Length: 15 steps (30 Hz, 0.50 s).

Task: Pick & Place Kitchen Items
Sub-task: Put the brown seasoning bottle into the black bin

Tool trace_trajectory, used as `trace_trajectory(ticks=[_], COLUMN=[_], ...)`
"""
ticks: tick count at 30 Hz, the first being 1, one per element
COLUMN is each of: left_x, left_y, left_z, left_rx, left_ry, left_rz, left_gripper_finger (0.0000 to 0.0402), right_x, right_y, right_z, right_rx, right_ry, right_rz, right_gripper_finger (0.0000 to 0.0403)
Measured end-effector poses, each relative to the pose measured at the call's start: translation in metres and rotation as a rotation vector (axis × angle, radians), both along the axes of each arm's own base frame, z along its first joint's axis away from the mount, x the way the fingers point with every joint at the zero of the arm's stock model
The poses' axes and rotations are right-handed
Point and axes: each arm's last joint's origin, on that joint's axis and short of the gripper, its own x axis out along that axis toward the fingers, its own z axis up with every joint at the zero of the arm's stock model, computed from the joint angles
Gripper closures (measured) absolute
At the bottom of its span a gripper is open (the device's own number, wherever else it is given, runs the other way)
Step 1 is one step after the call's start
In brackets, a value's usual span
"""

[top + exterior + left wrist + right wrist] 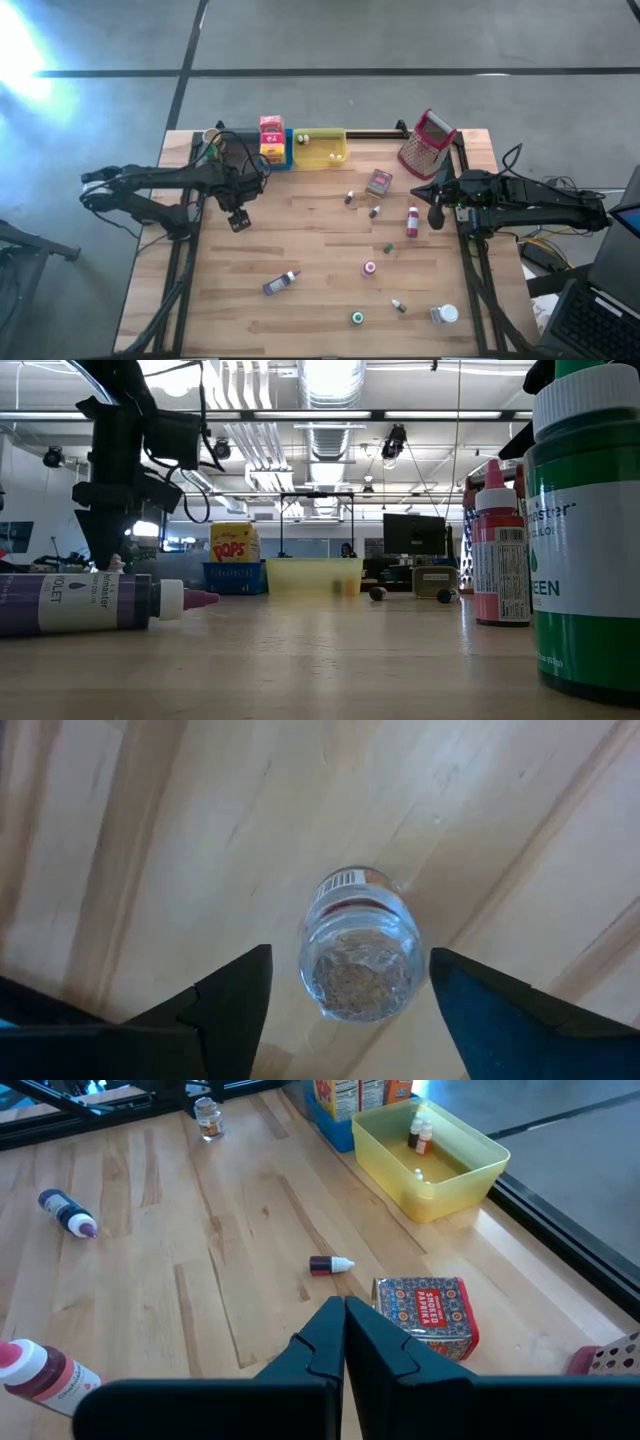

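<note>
Kitchen items lie scattered over my wooden table [300, 250], and the one I am working on is a small clear jar [362, 948] with a printed label, standing upright on the boards directly between the two fingers [225, 1005] of my left gripper [238, 222]. I see those fingers spread apart with a gap on each side of the jar, so nothing is grasped. Beyond them sit a blue tray with a red and yellow box [271, 138] and, beside it, a yellow tray [318, 157] holding a few tiny bottles. My right gripper [345, 1325] hangs at the table's right side with its fingers pressed together and empty; just ahead of its tips lie a patterned paprika tin [425, 1313] and a small dark bottle with a white tip [330, 1265]. A purple bottle [281, 283] lies on its side nearer the front edge.
</note>
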Motion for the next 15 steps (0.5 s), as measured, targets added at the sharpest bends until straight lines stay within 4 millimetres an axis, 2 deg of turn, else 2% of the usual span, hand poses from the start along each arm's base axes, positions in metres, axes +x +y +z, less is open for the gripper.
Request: trace_trajectory(ticks=[15], left_x=[0.0005], left_y=[0.0014], left_z=[-0.0017], left_rx=[0.008], left_ry=[-0.013], left_rz=[0.008], left_gripper_finger=[0.0133], right_x=[0.0], right_y=[-0.0001], right_z=[0.0], right_rx=[0.0], right_ry=[0.0], right_rz=[-0.001], right_gripper_finger=[0.0394])
